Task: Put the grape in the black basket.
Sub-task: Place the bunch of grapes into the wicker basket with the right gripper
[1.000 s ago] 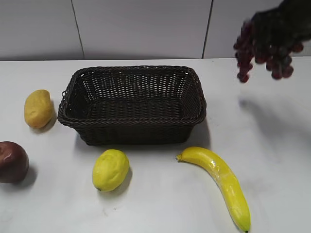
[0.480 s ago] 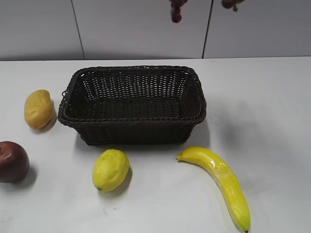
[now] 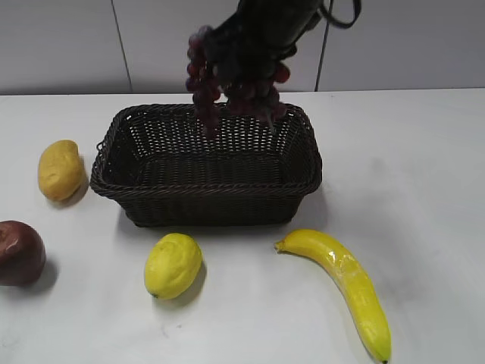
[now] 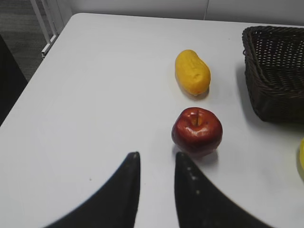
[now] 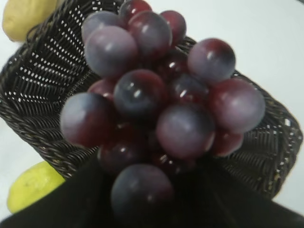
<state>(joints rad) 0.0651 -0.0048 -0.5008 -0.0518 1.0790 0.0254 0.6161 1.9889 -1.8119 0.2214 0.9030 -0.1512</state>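
On the far left an apple (image 3: 19, 252) sits on the table, with a yellow potato-shaped fruit (image 3: 59, 169) behind it. The left gripper (image 4: 154, 190) hovers well above the table, just short of the apple, its two dark fingers parted by a narrow gap and holding nothing. Moving right, a lemon (image 3: 173, 265) lies in front of the black basket (image 3: 204, 199). Above the basket's back half hangs the grape (image 3: 231, 80), held up in the air, its long axis running roughly up and down, the loose end drooping toward the basket floor (not touching it). The right gripper (image 3: 265, 34) comes down from the top of the scene at a slant and is clamped on the bunch's upper end. Furthest right, a banana (image 3: 345, 286) lies on the table (image 3: 409, 167).
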